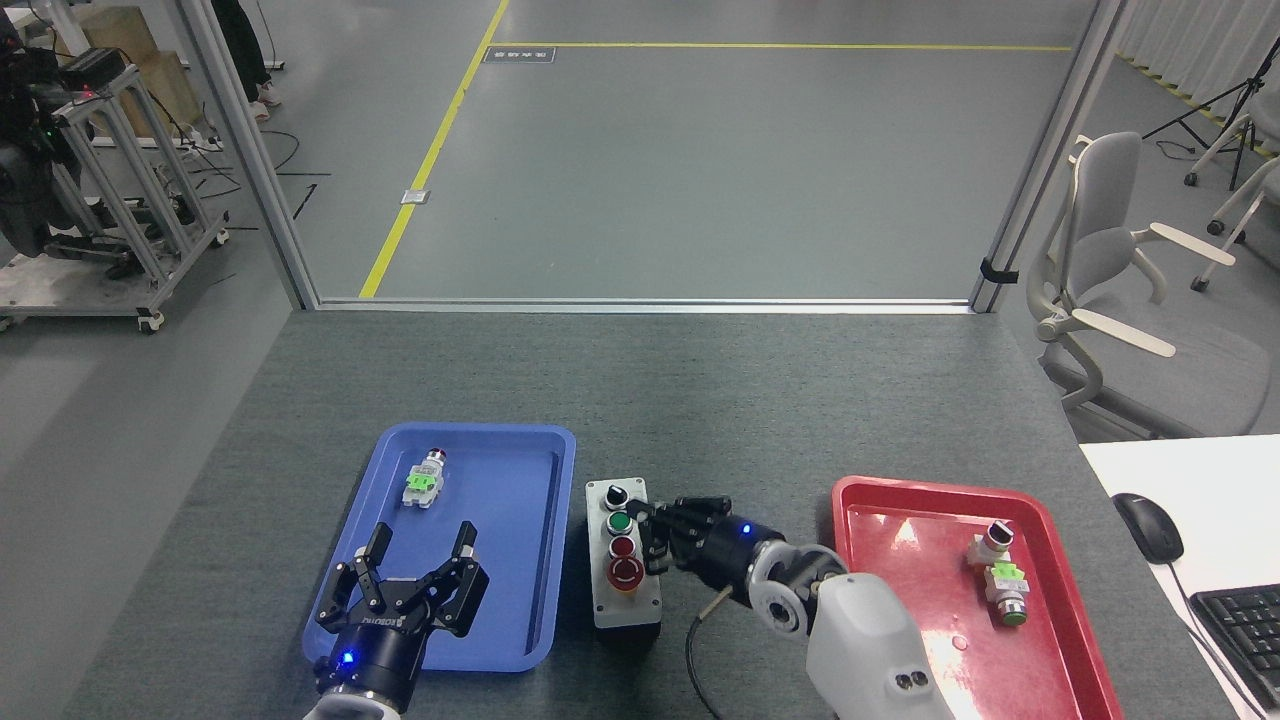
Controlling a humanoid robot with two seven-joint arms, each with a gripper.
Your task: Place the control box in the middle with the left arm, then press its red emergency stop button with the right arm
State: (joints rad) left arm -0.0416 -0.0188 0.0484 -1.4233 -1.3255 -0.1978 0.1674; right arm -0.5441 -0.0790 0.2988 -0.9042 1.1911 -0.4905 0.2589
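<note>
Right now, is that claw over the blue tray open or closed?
Open. The left tool has its two sets of dark fingers spread wide apart above the blue tray, with nothing held between them.

Both grippers black, multi-link fingers, each with a blue LED on a black cylindrical wrist. Left gripper [418,583] has white lettering on its palm. Right gripper [655,530] joins silver round joint, white arm shell with two small holes, black cable underneath.
</note>
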